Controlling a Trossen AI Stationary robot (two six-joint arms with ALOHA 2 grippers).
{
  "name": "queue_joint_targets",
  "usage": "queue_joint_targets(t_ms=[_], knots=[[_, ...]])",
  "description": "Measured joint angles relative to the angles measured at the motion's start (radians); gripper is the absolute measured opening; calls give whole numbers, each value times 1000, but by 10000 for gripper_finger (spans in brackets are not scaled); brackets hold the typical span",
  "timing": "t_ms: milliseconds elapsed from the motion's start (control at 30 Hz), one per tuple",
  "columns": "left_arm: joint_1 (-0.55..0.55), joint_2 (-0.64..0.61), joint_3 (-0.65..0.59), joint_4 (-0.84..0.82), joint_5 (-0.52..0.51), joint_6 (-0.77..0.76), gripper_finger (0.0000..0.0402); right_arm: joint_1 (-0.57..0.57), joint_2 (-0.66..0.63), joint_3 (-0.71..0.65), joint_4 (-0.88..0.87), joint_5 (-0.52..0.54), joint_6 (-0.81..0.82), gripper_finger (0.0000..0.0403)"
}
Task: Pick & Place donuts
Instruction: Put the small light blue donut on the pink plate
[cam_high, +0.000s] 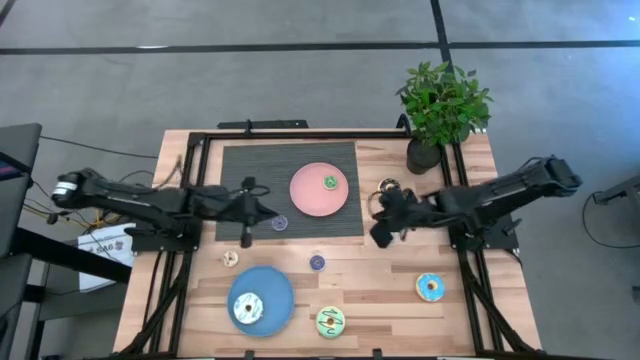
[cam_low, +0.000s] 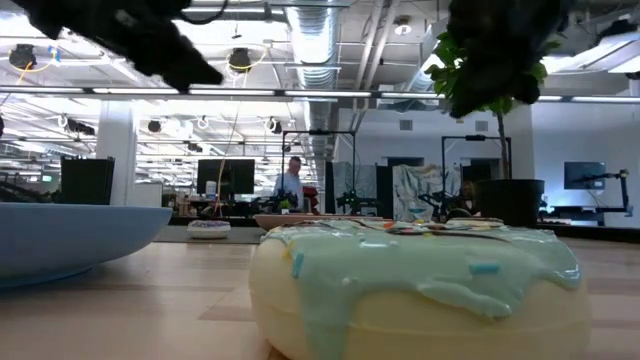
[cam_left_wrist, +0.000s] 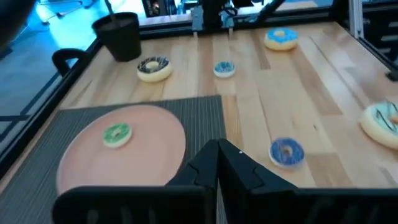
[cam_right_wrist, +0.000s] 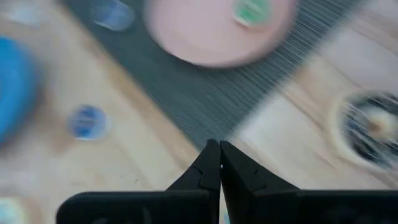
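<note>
Item one, my landmark: the pink plate (cam_high: 319, 190), flat, round and smooth, lying on a dark ribbed mat (cam_high: 288, 190) on the pale wooden table (cam_high: 390, 275).

Donuts, all small rings with glossy icing:
- I count a green donut (cam_high: 329, 182) on the pink plate, toward its far right edge.
- A purple donut (cam_high: 279, 223) lies on the mat just beside the plate's near left edge.
- A small blue donut (cam_high: 317, 262) sits on bare wood, nearer the front than the plate.
- A cream donut (cam_high: 230, 258) lies near and to the left of the plate.
- A white donut (cam_high: 247, 307) rests on the blue plate (cam_high: 263, 298), well to the front of the pink one.
- A lime donut (cam_high: 330, 321) with dark markings lies to the right of the blue plate, clear of its rim.
- A light blue donut (cam_high: 431, 287) lies well to the front right of the pink plate.
- A dark-iced donut (cam_high: 388, 186) sits just right of the pink plate, off the mat.

Left gripper (cam_high: 247, 215): over the mat left of the pink plate, fingers pressed together, holding nothing.

Right gripper (cam_high: 381, 225): right of the pink plate, beside the dark-iced donut, fingers closed tight, empty.

A potted plant (cam_high: 440, 110) with leafy green stems stands behind and to the right of the pink plate.
</note>
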Motion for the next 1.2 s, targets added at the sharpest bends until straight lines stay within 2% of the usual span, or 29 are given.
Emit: queue_joint_targets(t_ms=[100, 233, 467, 633, 733, 900, 1033, 1200], knots=[[11, -112, 0, -149, 23, 1, 0, -23, 91, 101, -170, -13, 86, 5], [12, -236, -1, -298, 23, -7, 0, -29, 152, 126, -218, -111, 150, 44], [12, -362, -1, -372, 19, -11, 0, -12, 233, 127, -248, -195, 279, 159], [12, -387, -1, -372, 6, -16, 0, 7, 298, 127, -253, -240, 304, 251], [12, -386, -1, -372, -19, -28, 0, 16, 342, 127, -272, -243, 316, 290], [12, -382, -1, -368, -32, -68, 0, 19, 406, 126, -272, -248, 315, 315], [12, -382, -1, -368, -33, -74, 0, 10, 421, 70, -244, -256, 316, 314], [12, -382, 0, -368, -33, -124, 0, -7, 393, -23, -128, -269, 320, 311]])
